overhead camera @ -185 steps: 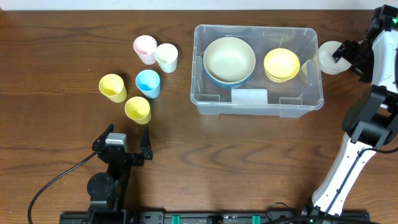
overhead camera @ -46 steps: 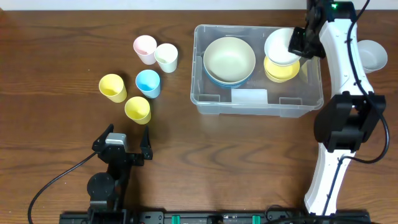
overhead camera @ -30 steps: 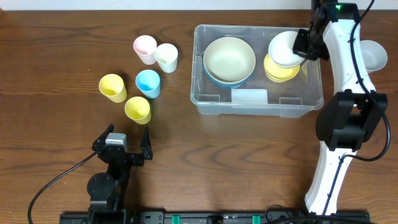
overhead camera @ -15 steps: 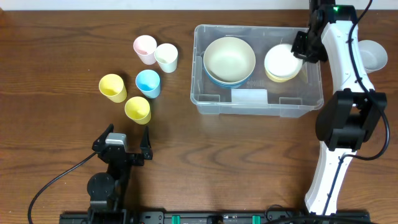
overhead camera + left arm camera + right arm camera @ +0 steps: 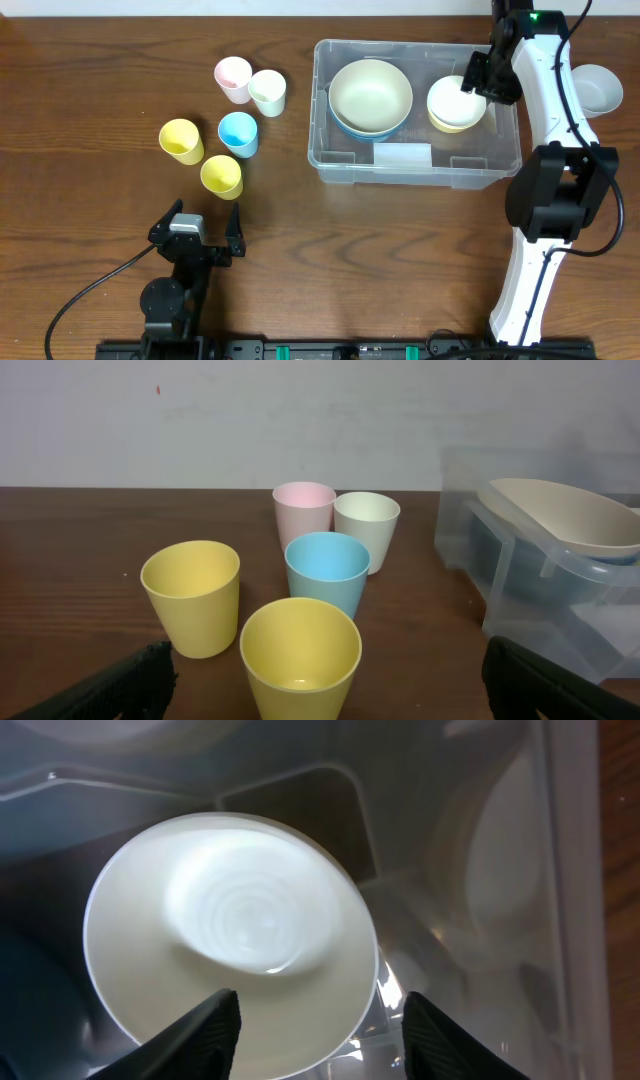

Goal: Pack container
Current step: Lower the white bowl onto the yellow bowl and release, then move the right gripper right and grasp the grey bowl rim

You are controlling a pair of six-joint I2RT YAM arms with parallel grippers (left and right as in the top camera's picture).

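Observation:
The clear container (image 5: 322,150) stands right of centre on the table. It holds a large beige bowl (image 5: 370,92) nested in a blue bowl. At its right end a white bowl (image 5: 452,100) sits on a yellow bowl (image 5: 455,123). My right gripper (image 5: 478,76) is open just above the white bowl's right rim. The right wrist view shows the white bowl (image 5: 230,940) lying free between my spread fingers (image 5: 325,1040), inside the container wall (image 5: 565,870). My left gripper (image 5: 205,238) is open and empty near the front edge, in front of the cups.
Several cups stand left of the container: pink (image 5: 233,78), cream (image 5: 267,92), blue (image 5: 238,133) and two yellow (image 5: 181,140) (image 5: 221,176). The left wrist view shows the nearest yellow cup (image 5: 300,655) just ahead of my fingers. A grey bowl (image 5: 597,88) sits outside the container's right end.
My right gripper carried the white bowl from outside the container's right end over the yellow bowl, set it down on it and opened. The left arm has not moved.

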